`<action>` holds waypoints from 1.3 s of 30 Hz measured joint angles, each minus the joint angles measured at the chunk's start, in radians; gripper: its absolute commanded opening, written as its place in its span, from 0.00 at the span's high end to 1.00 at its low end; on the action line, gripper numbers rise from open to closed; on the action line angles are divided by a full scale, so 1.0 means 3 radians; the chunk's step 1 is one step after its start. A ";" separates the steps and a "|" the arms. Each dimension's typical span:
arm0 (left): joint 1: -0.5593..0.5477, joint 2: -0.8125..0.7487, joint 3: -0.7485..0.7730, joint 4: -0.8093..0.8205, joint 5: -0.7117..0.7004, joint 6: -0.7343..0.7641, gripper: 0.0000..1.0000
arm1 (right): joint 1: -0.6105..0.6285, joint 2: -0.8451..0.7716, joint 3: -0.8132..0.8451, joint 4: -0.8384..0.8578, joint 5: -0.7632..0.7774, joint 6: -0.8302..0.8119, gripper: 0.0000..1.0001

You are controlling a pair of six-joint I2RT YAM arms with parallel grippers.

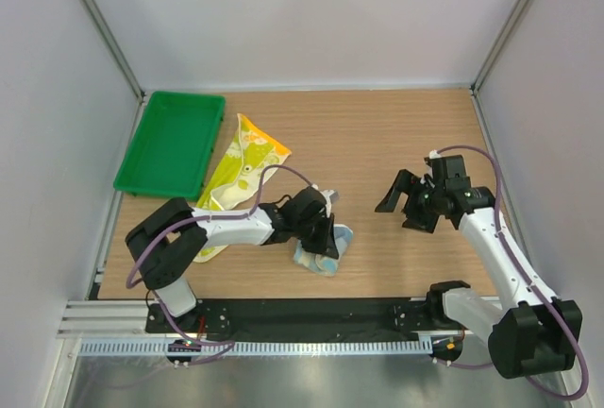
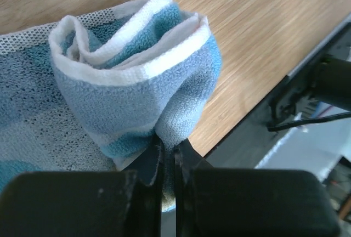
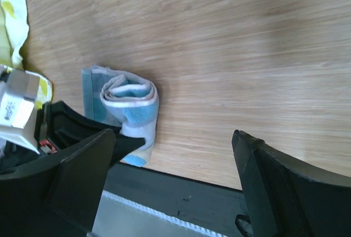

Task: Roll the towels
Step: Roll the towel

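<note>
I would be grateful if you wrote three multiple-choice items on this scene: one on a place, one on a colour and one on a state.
1. Where on the table is the green tray?
A. near-right corner
B. far-left corner
C. centre

2. The towel pinched by the left hand is
A. light blue and white
B. red
C. black

3. The right hand is
A. shut on a cloth
B. shut on nothing
C. open and empty

Answers:
1. B, the top view shows the tray against the far-left corner.
2. A, the left wrist view shows blue-and-white terry.
3. C, its jaws stand wide apart with only wood between them.
</note>
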 measured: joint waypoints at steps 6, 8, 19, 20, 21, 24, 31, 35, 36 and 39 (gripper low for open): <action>0.0317 -0.0050 -0.0526 0.0867 0.0556 -0.0397 1.00 | 0.0128 -0.0065 -0.0423 0.0294 -0.0309 0.0111 0.08; 0.0418 -0.0048 -0.0725 0.1223 0.0718 -0.0554 1.00 | 0.0280 -0.0098 -0.0543 0.0384 -0.0357 0.0183 0.08; 0.0802 -0.0048 -0.1307 0.2185 0.1157 -0.1078 1.00 | 0.1086 0.0163 -0.1016 0.1640 -0.0318 0.0660 0.13; 0.0827 -0.0048 -0.1331 0.2220 0.1172 -0.1097 1.00 | 0.1119 0.0258 -0.1033 0.1779 -0.0315 0.0692 0.14; 0.0846 -0.0048 -0.1353 0.2255 0.1193 -0.1114 1.00 | 0.1148 0.0354 -0.1045 0.1904 -0.0303 0.0708 0.15; 0.0908 -0.0034 -0.1443 0.2429 0.1251 -0.1199 1.00 | 0.1284 0.0600 -0.1049 0.2186 -0.0256 0.0738 0.17; 0.1011 0.0184 -0.1601 0.2983 0.1442 -0.1434 1.00 | 0.1597 0.1071 -0.1048 0.2738 -0.0136 0.0801 0.30; 0.1013 0.0189 -0.1615 0.3045 0.1452 -0.1446 0.99 | 0.1661 0.1292 -0.1040 0.3000 -0.0123 0.0841 0.52; 0.1017 0.0189 -0.1615 0.3048 0.1452 -0.1446 0.98 | 0.1676 0.1336 -0.1038 0.3066 -0.0130 0.0856 0.55; 0.1026 0.0189 -0.1615 0.3039 0.1455 -0.1432 0.86 | 0.1713 0.1406 -0.1034 0.3236 -0.0149 0.0893 0.66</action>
